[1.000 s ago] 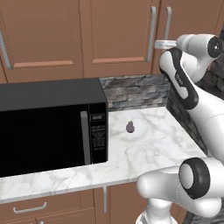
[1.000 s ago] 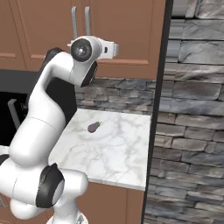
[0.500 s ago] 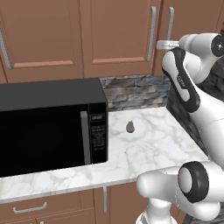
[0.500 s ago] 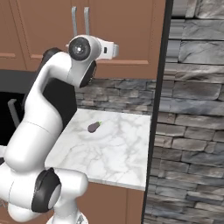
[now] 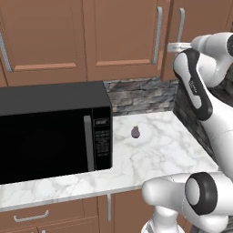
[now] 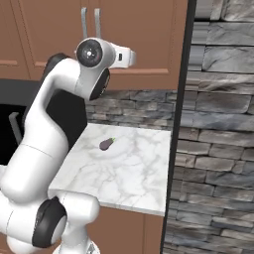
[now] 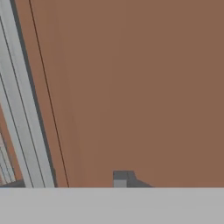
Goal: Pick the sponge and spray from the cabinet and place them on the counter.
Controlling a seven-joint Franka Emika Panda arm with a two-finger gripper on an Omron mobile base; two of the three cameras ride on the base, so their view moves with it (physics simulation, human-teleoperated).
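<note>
While the cabinet (image 5: 123,41) is standing slightly open with the sponge and spray presumably hidden inside, the left base view is showing the gripper (image 5: 175,46) reaching up at the silver bar handle (image 5: 180,25), above the marble table (image 5: 150,150) and its small purple egg-shaped object (image 5: 135,132). In the right base view the hand is pressing close to the door, its tips blocked by the wrist. The hand view is showing the handle (image 7: 22,109) passing to one side, and the gripper, fingers apart, is probably hooking it with one, so the pull should be following the door's arc.
</note>
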